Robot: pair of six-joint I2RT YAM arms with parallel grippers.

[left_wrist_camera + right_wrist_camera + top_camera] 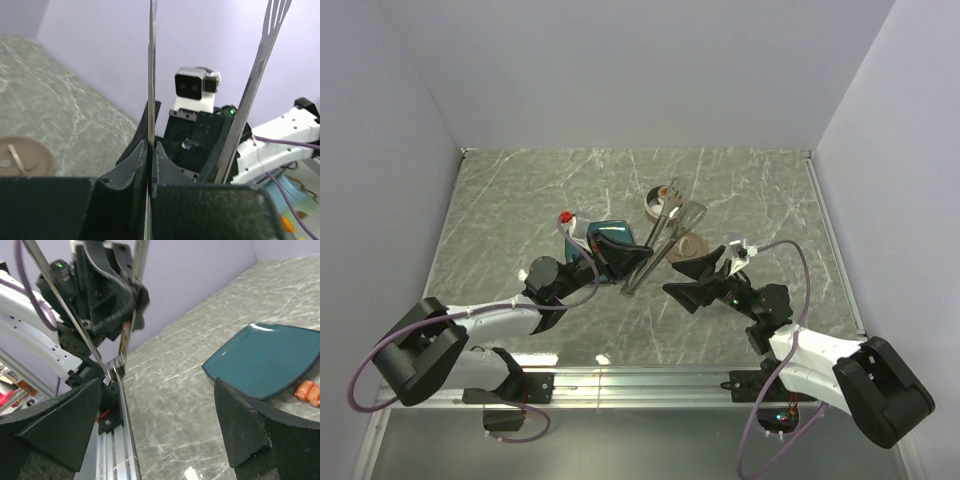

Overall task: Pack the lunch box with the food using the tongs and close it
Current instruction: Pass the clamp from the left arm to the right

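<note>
Left gripper point(151, 149) is clamped shut on just one arm of the tongs point(152, 75), not far from their joined end, so the second arm stands free beside it and nothing can squeeze the pair. Facing it, the right gripper point(159, 390) waits with its jaws spread wide and holding nothing, the joined end of the tongs just past the tip of one finger. We judge the step in hand to be a handover. To do it well we bring the right gripper's fingers around both arms, not one, a little way up from the joint, so that closing pinches the tips together. We let the left gripper release only once that grip is firm, since the slim metal may slip or twist. Beyond the left gripper's fingertips, by the tong tips, sits the silver lunch box tin point(648, 205), and its tan lid point(37, 160) lies between that tin and the right gripper. Ahead of the right gripper, beneath the left one, lies a teal plate point(265, 360), with one orange-red food piece point(307, 391) just beside its rim. We can see white pieces in the tin.
</note>
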